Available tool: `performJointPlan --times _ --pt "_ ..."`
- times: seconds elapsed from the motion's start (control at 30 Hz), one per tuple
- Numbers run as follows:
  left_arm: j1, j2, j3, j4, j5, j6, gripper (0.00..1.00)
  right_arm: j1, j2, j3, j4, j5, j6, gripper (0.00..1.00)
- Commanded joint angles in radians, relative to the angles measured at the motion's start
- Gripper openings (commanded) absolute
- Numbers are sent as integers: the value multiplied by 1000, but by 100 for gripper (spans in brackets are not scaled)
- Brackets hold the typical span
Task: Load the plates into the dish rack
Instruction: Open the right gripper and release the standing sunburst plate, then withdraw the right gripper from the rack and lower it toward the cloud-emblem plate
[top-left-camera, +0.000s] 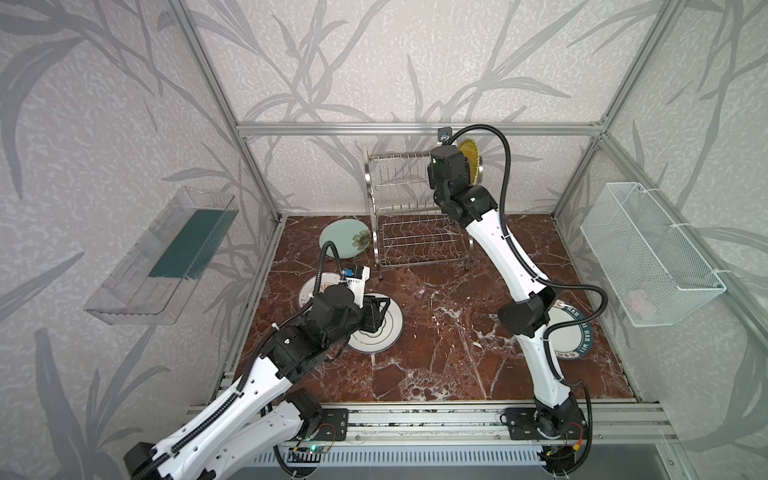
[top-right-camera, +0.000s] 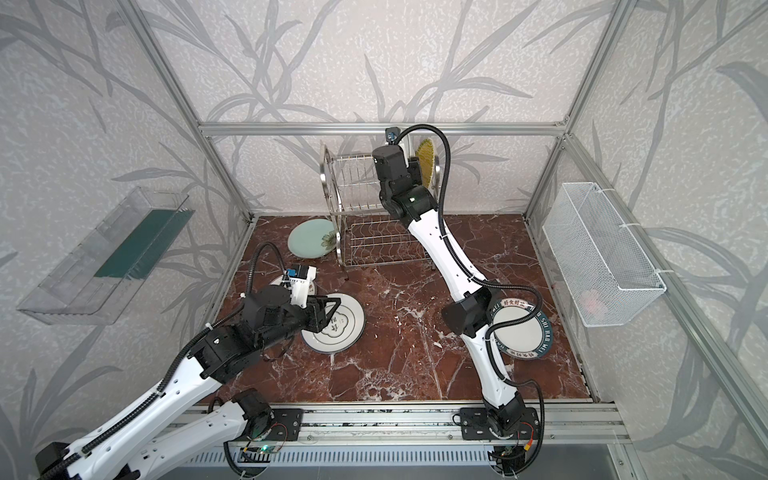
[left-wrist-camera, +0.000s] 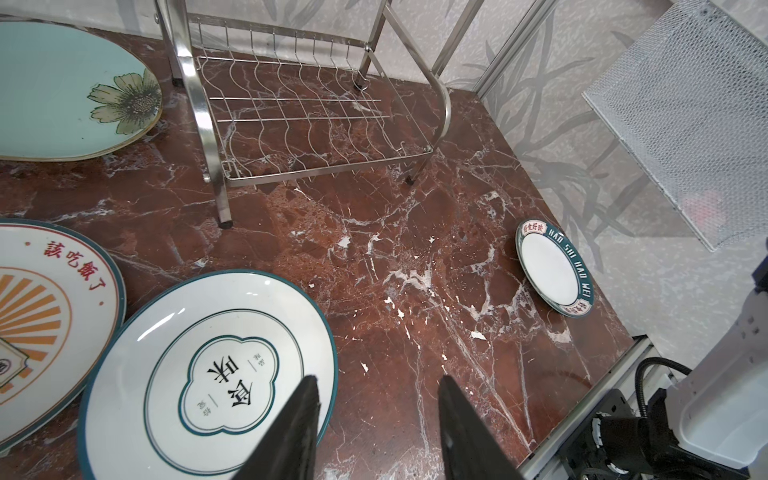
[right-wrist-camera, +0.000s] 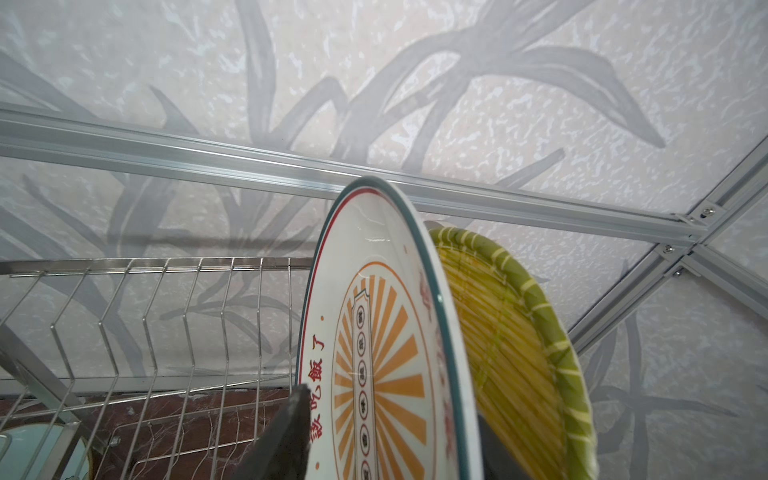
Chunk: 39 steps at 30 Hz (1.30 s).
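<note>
Left pincer (left-wrist-camera: 378, 379) gapes — right pincer (right-wrist-camera: 390, 403) parted astride glossy sunburst plate (right-wrist-camera: 374, 232) (upright in wire rack (right-wrist-camera: 187, 262)).

L pincer (top-left-camera: 376, 309) over quatrefoil plate (top-left-camera: 382, 337) | sunburst plate (top-left-camera: 308, 291) behind pincer, partly hid by L arm | mint plate (top-left-camera: 343, 241) beyond pincer, next to dish rack (top-left-camera: 415, 216) | yellow plate (top-left-camera: 469, 160) upright, top tier, R arm (top-left-camera: 446, 174) in front | lettered plate (top-left-camera: 575, 338) well off pincer's R side, under R arm
</note>
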<state>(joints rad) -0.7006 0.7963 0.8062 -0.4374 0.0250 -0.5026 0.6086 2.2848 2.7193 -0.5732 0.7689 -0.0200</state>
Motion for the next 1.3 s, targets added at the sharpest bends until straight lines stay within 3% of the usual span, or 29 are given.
performJointPlan --times 0.0,0.3,0.57,0.87,1.07,1.27 --pt "-2 7 56 -39 -53 32 45 4 -68 16 0 -19 -5 62" --pt "-1 57 115 -76 -111 47 45 5 -112 40 -7 -46 -21 70" --pt "3 115 198 -108 -121 55 45 1 -164 92 -116 -103 -25 74" --pt "4 152 329 -213 -130 19 45 -12 -335 -70 -300 -240 68 74" --pt "5 165 365 -299 -167 -47 44 -13 -557 -396 -286 -369 155 72" --pt "31 130 304 -307 -172 -76 43 -14 -967 -1019 22 -501 246 66"
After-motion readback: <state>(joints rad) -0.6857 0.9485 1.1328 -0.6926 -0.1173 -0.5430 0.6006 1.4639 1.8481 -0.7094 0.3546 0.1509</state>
